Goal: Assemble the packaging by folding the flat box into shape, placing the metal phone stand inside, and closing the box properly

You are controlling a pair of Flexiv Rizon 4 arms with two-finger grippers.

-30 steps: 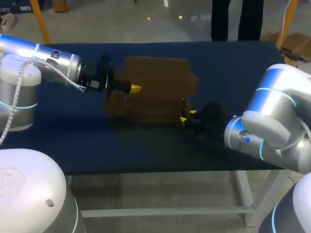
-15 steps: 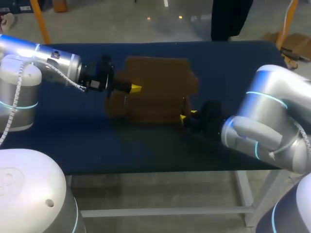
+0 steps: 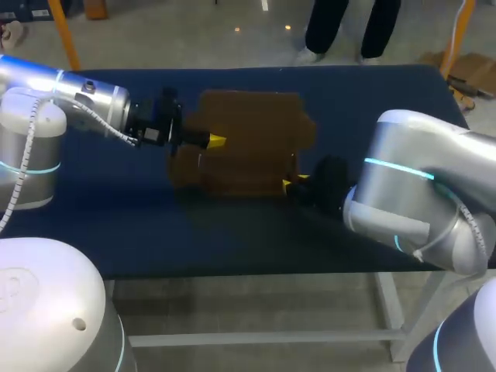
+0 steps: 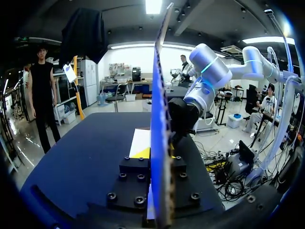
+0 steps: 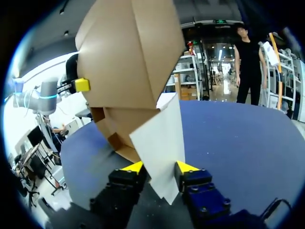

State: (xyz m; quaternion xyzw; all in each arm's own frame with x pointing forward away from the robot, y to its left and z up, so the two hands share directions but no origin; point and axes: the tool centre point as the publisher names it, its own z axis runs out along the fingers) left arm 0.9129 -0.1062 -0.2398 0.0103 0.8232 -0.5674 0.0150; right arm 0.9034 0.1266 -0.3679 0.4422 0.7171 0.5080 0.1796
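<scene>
Cardboard box (image 3: pixel 248 136) spans both tools: left gripper (image 3: pixel 215 142) clamps a panel edge-on, right gripper (image 5: pixel 159 168) is part open around the flap (image 5: pixel 159 136) straight ahead.

left gripper (image 4: pixel 159 155) tips: mostly covered in the left wrist view by the box (image 4: pixel 161 95) panel standing edge-on between them; only slivers of yellow on either side.
Box interior: only partly in view; nothing to tell of any contents.
Box far end: cut off by the black rim ahead of the right gripper (image 5: pixel 158 167).
White flap (image 5: pixel 159 138) root: lost behind the brown panels above that gripper.
Box folds, head view: dark and blurred; creases not to be told apart.
Head-view grip: tips too small to judge contact.
Surface (image 3: pixel 372 116) beneath box: hidden.
</scene>
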